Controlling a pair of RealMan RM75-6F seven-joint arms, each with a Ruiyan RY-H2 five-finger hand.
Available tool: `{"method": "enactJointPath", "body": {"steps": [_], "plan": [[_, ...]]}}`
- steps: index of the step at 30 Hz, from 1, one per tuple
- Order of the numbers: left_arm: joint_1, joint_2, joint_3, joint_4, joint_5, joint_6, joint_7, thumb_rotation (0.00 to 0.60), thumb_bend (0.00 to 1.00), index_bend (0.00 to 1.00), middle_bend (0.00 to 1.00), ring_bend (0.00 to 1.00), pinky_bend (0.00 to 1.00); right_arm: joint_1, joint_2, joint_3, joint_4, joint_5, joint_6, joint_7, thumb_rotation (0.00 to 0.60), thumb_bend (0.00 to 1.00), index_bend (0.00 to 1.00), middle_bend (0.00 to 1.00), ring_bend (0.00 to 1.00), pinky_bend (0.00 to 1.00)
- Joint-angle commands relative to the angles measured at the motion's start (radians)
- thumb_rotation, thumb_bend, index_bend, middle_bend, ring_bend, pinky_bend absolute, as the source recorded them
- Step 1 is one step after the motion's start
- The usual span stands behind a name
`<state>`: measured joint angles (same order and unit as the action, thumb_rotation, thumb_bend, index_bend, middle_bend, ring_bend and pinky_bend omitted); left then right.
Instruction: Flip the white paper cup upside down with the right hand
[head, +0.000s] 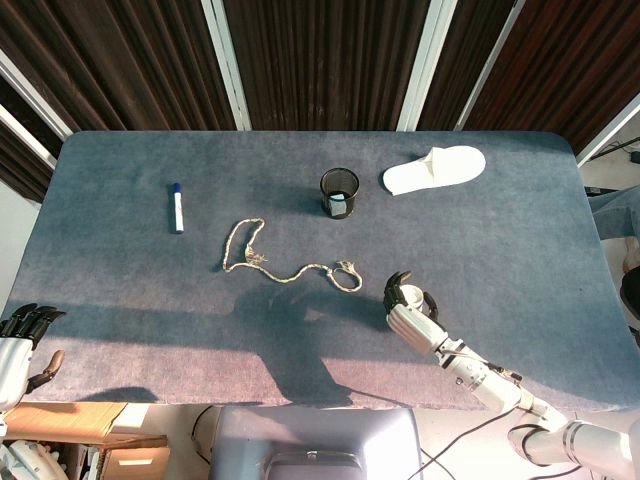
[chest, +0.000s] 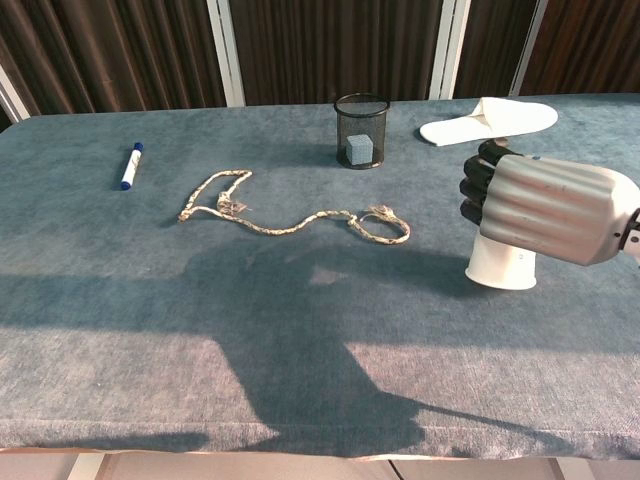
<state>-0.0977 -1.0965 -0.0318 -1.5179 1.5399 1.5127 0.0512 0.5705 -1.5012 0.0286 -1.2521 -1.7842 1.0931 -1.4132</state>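
The white paper cup (chest: 500, 266) stands mouth down on the blue table cloth (chest: 300, 330) at the right. My right hand (chest: 541, 207) lies over its upper part, fingers wrapped around it, gripping it. In the head view the right hand (head: 409, 303) covers only part of the cup, and the forearm runs off to the lower right. My left hand (head: 22, 340) hangs off the table's near left corner, holding nothing, fingers apart.
A black mesh pen holder (chest: 361, 130) with a grey block inside stands at the back centre. A white slipper (chest: 487, 120) lies behind the cup. A braided rope (chest: 290, 221) winds across the middle. A blue marker (chest: 131, 165) lies far left.
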Motion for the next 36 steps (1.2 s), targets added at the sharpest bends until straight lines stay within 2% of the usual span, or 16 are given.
{"method": "enactJointPath", "body": {"steps": [1,4,8,14,20,24,26,30,33,36], "plan": [[0.000,0.000,0.000,0.000,0.000,-0.001,0.001,0.600,0.34,0.29,0.24,0.17,0.34,-0.011,0.000,0.007,-0.015,0.017,0.010,0.016,0.600,0.45,0.35,0.35,0.26,0.43],[-0.001,0.000,0.000,-0.001,-0.001,-0.002,0.002,0.600,0.34,0.29,0.24,0.17,0.34,-0.026,0.005,0.013,-0.036,0.046,0.013,0.031,0.600,0.39,0.26,0.28,0.22,0.40],[0.000,-0.001,0.000,-0.001,0.001,-0.001,0.003,0.600,0.34,0.29,0.24,0.17,0.34,-0.041,0.016,0.021,-0.075,0.094,0.001,0.052,0.600,0.32,0.19,0.20,0.18,0.38],[0.000,0.000,0.000,0.000,-0.002,-0.002,0.002,0.600,0.34,0.29,0.24,0.17,0.34,-0.055,0.049,0.045,-0.151,0.146,0.020,0.133,0.600,0.28,0.14,0.15,0.15,0.36],[0.001,-0.001,0.000,0.003,-0.002,-0.001,0.001,0.600,0.34,0.29,0.24,0.17,0.34,-0.120,0.142,0.093,-0.377,0.275,0.084,0.447,0.600,0.28,0.16,0.15,0.15,0.35],[0.001,-0.003,-0.001,0.007,-0.006,-0.002,0.004,0.600,0.34,0.29,0.24,0.17,0.34,-0.172,0.252,0.113,-0.534,0.355,0.116,0.683,0.600,0.28,0.19,0.16,0.15,0.33],[0.001,-0.004,-0.002,0.007,-0.007,-0.002,0.006,0.600,0.34,0.29,0.24,0.17,0.34,-0.192,0.291,0.119,-0.571,0.367,0.134,0.787,0.600,0.28,0.20,0.17,0.15,0.30],[-0.001,-0.009,-0.001,0.013,-0.003,-0.006,0.005,0.600,0.34,0.29,0.24,0.17,0.34,-0.235,0.339,0.114,-0.560,0.333,0.191,0.996,0.600,0.28,0.18,0.17,0.10,0.22],[-0.005,-0.012,0.000,0.016,0.000,-0.011,0.009,0.600,0.34,0.29,0.24,0.17,0.34,-0.258,0.341,0.102,-0.518,0.305,0.228,1.084,0.600,0.28,0.14,0.15,0.08,0.20],[-0.006,-0.014,0.000,0.014,0.000,-0.011,0.014,0.600,0.34,0.29,0.24,0.17,0.34,-0.276,0.328,0.090,-0.474,0.292,0.258,1.117,0.600,0.28,0.14,0.15,0.07,0.18]]}}
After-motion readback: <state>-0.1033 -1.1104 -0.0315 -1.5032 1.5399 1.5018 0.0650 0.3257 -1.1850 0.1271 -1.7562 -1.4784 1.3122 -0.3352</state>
